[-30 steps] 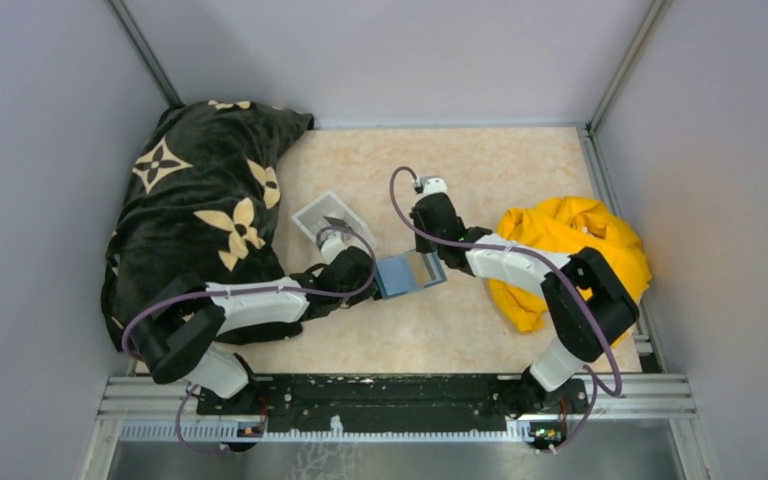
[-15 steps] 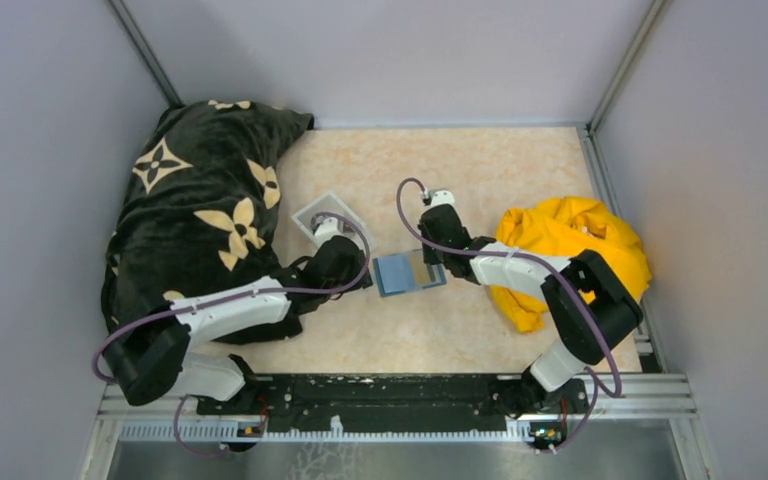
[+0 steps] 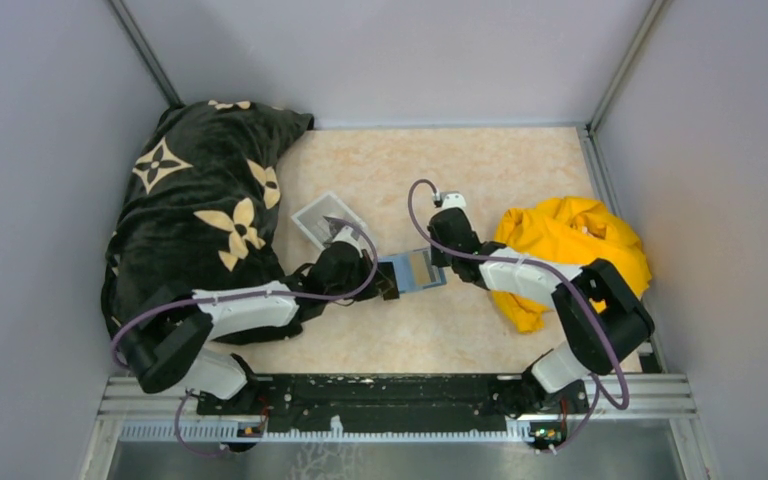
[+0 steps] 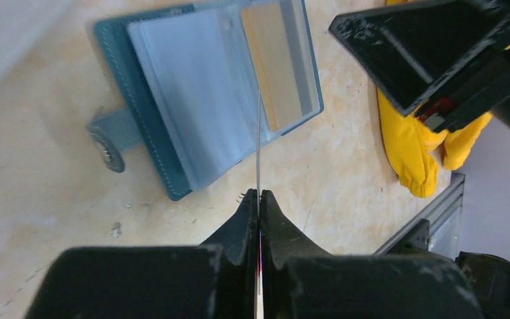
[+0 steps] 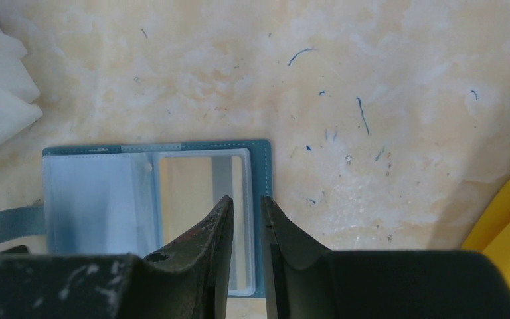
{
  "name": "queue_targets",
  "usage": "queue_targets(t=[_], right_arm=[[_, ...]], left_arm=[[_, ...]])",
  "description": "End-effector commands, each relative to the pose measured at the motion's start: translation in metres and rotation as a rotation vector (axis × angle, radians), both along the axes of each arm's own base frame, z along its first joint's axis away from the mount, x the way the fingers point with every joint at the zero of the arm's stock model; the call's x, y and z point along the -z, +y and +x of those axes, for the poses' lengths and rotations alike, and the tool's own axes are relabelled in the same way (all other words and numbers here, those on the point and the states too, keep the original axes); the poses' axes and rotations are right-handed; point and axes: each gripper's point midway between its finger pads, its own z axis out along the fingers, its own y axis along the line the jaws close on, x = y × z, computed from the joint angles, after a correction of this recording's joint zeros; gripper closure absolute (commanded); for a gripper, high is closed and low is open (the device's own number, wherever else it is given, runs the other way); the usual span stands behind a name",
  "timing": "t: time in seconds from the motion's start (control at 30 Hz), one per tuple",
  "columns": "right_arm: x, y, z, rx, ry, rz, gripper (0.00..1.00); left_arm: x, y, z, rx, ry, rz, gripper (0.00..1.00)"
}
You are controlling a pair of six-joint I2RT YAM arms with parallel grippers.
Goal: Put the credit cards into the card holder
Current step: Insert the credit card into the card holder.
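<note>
Left wrist view: left hand (image 4: 259, 196) is clamped tight on a card (image 4: 259, 133), which shows edge-on as one thin line standing up from the fingertips toward the open card holder (image 4: 127, 66). The holder lies flat on the surface (image 5: 372, 133), clear sleeves facing up, between the two arms. A yellow-tan card (image 4: 280, 66) already sits in its right-hand sleeve. The right hand (image 5: 246, 216) hovers at the holder's right edge with its jaws a narrow slit apart and nothing visibly between them.

Risks, as I judge them:
- The card's leading edge may miss a sleeve mouth and butt against the plastic lip, bending the card or shoving the light holder across the smooth surface.
- The pinch looks to be on one end only, so a snag could twist the card out of line or pull it loose.
- The right hand sits close to the sleeves and could crowd the approach.

Hard to read:
- The held card's face and colour, and how much of it is buried in the grip.
- Whether the right fingertips actually press on the holder.
- Where the sleeve mouths open, since the clear plastic gives little contrast.
- What lies in the white tray (image 3: 312, 213) behind the left arm, which is too small in the top view to tell.
- The yellow cloth (image 4: 408, 146), which is cut off at the frame edge.
</note>
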Motion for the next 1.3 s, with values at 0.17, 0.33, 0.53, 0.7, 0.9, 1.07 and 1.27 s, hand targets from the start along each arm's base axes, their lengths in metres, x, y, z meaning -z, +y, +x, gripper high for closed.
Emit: queue_targets(t=[0.17, 0.33, 0.53, 0.7, 0.9, 1.07, 1.27], right_arm=[[-0.017, -0.010, 0.008, 0.034, -0.032, 0.097, 0.79], [-0.012, -0.010, 0.008, 0.026, -0.018, 0.110, 0.80], [-0.005, -0.009, 0.009, 0.023, -0.004, 0.116, 0.81], [0.000, -0.007, 0.009, 0.021, 0.008, 0.120, 0.81], [0.003, -0.006, 0.009, 0.021, 0.012, 0.120, 0.81], [0.005, -0.006, 0.009, 0.018, 0.018, 0.121, 0.81], [0.006, -0.006, 0.010, 0.020, 0.019, 0.118, 0.82]], left_arm=[[0.010, -0.041, 0.006, 0.007, 0.105, -0.258, 1.00], [0.011, -0.048, 0.014, 0.005, 0.114, -0.382, 1.00], [0.013, -0.051, 0.023, 0.000, 0.117, -0.412, 1.00], [0.015, -0.051, 0.031, -0.004, 0.115, -0.402, 1.00], [0.021, -0.048, 0.038, -0.004, 0.111, -0.369, 1.00], [0.026, -0.043, 0.043, -0.012, 0.110, -0.347, 1.00], [0.034, -0.043, 0.045, -0.004, 0.120, -0.336, 1.00]])
